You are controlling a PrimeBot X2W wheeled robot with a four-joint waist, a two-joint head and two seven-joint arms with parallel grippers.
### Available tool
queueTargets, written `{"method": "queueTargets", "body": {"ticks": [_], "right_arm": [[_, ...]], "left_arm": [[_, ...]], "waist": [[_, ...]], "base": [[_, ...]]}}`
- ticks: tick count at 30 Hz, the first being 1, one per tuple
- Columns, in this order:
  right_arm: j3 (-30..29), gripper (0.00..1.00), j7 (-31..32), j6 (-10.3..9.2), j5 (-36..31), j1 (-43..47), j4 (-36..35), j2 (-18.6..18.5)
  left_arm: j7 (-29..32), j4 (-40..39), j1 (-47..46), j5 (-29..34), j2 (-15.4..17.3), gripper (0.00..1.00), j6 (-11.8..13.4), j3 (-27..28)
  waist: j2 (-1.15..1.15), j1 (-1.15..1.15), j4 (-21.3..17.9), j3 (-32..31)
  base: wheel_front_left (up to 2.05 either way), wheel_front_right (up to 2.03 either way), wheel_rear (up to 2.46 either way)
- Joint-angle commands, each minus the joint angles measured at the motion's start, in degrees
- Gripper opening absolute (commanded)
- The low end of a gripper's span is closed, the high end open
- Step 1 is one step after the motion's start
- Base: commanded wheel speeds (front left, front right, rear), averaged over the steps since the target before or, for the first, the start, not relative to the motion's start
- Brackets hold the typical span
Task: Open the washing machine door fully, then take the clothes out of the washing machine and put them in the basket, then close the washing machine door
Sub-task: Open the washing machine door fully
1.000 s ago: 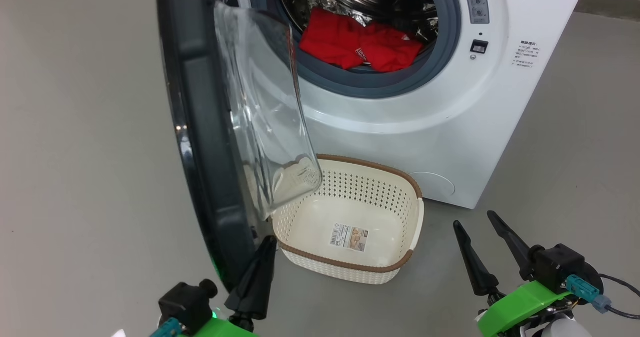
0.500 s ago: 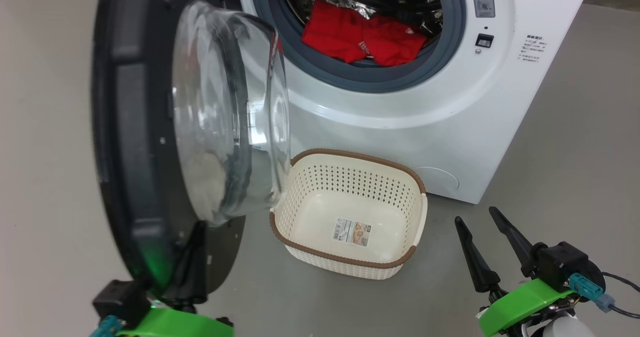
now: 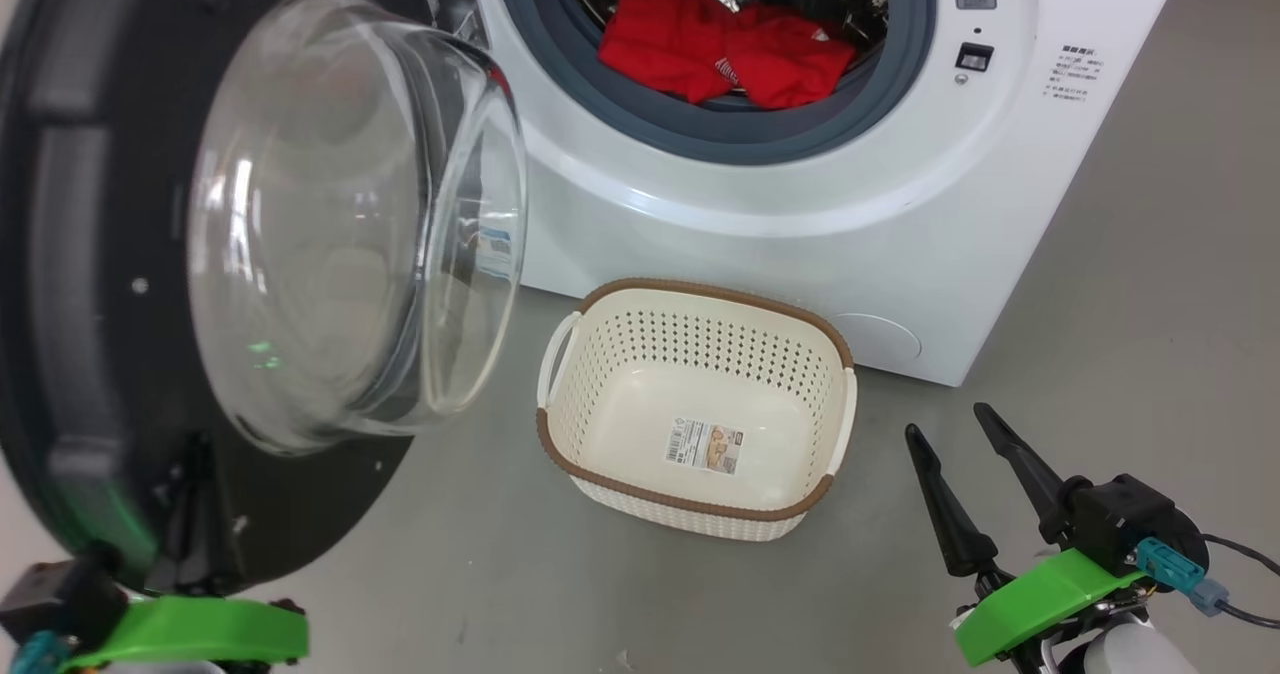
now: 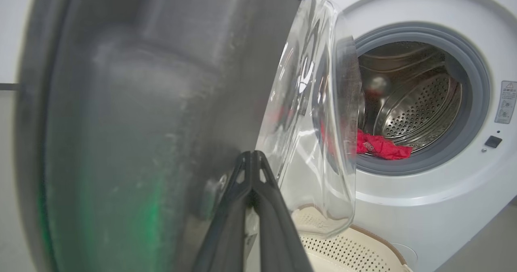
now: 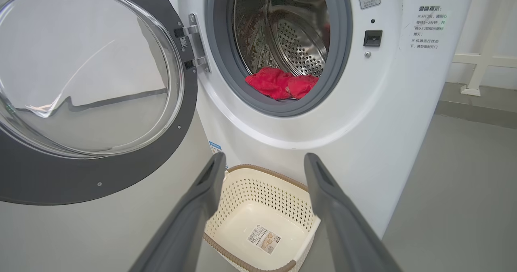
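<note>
Left pincer (image 4: 252, 157) pressed together by the washing machine door (image 3: 60, 254); right pincer (image 3: 945, 422) apart near the basket (image 3: 700, 292).

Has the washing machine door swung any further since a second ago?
Yes. The washing machine door has swung wider, leftward in the head view: its glass bowl overlapped the basket rim before and now no longer overlaps it.

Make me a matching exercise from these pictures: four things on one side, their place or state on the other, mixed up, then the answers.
Things
1 washing machine door
2 red clothes
3 basket
4 right hand

Place or state
A no clothes in it, standing on the floor
B fingers apart, holding nothing
C standing wide open
D lying in the drum

Pairs: 1-C, 2-D, 3-A, 4-B
</note>
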Motion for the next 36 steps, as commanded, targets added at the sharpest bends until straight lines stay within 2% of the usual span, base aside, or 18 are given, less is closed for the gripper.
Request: {"method": "queueTargets", "body": {"ticks": [1,9,18,36], "right_arm": [[1.4,1.0,-0.5,0.35,-0.2,-1.9,-1.6,-0.6],[1.9,1.0,-0.5,0.35,-0.3,-2.9,-1.6,-1.3],[1.9,1.0,-0.5,0.35,-0.6,-4.2,-2.0,-1.8],[2.0,1.0,-0.5,0.35,-1.6,-7.5,-3.1,-2.3]], "left_arm": [[-0.3,-0.5,-2.8,1.3,2.3,0.0,-0.3,4.2],[-0.3,3.4,-8.0,3.3,4.1,0.0,-1.6,14.1],[-0.3,7.0,-12.5,5.4,6.2,0.0,-2.6,22.6],[-0.3,15.9,-22.4,10.1,10.7,0.0,-3.9,33.8]], "waist": [[0.0,0.0,-0.3,0.4],[0.0,0.0,-1.5,2.6],[0.0,0.0,-2.9,5.5],[0.0,0.0,-5.0,12.3]], "base": [[0.0,0.0,0.0],[0.0,0.0,0.0],[0.0,0.0,0.0],[0.0,0.0,0.0]]}}
